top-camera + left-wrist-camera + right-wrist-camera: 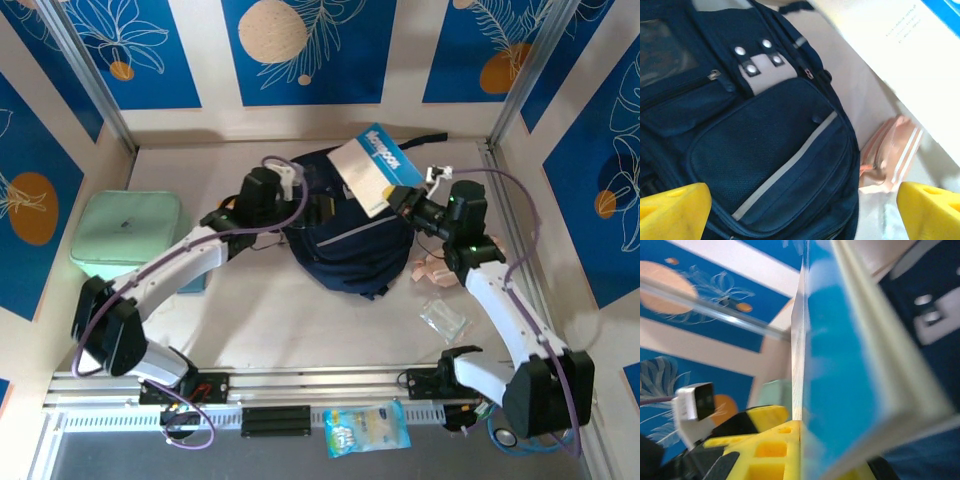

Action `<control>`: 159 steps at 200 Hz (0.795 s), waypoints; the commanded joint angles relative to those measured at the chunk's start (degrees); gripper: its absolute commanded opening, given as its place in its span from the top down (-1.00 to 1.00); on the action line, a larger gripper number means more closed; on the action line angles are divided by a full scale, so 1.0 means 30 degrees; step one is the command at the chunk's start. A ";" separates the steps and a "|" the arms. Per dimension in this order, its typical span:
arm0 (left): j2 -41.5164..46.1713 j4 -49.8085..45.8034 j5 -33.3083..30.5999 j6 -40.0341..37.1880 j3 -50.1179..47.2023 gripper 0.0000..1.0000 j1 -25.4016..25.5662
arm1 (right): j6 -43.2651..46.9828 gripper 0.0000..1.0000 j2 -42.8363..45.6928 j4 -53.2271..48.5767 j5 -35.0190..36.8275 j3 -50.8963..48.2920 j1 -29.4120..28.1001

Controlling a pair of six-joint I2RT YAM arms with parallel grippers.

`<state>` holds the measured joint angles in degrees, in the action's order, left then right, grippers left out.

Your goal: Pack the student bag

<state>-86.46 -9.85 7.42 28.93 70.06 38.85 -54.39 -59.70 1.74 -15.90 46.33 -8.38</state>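
Note:
The student bag (345,240), a dark navy backpack with a grey stripe on its front pocket (775,155), lies in the middle of the table. My left gripper (312,208) hovers over its left side, yellow fingers (672,210) spread wide and open above the front pocket with nothing between them. My right gripper (402,202) is shut on a thin blue and white book (375,165), held tilted above the bag's upper right part. In the right wrist view the book (840,340) stands edge-on between the yellow fingers (770,440).
A mint green case (130,240) lies at the left wall. A pink packet (435,268) (890,155) sits just right of the bag, with a clear plastic packet (443,318) nearer the front. A snack packet (367,428) rests on the front rail.

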 commanded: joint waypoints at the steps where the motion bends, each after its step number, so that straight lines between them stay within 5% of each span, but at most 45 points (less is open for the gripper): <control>1: -0.2276 -0.3552 -0.1418 -0.5141 0.1812 -0.90 0.1328 | 0.2837 1.00 0.1275 -0.6073 0.3206 0.0768 0.0818; 34: -0.5838 -0.5944 -0.4169 -0.8703 0.5151 -0.81 0.3572 | 0.3044 1.00 0.2578 -0.9612 0.6793 0.1422 0.1311; 80: -0.9534 -0.7633 -0.5302 -1.0487 0.8578 -0.60 0.4794 | 0.3115 1.00 0.3281 -1.0612 0.7029 0.1772 0.2028; 159: -1.2602 -0.9389 -0.7744 -1.0228 1.1586 0.19 0.4848 | 0.3218 1.00 0.3787 -1.1212 0.7043 0.1756 0.2761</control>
<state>-122.45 -34.94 -10.70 -2.02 101.32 53.63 -45.80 -49.39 -30.52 4.56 49.95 -0.69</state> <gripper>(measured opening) 0.472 0.063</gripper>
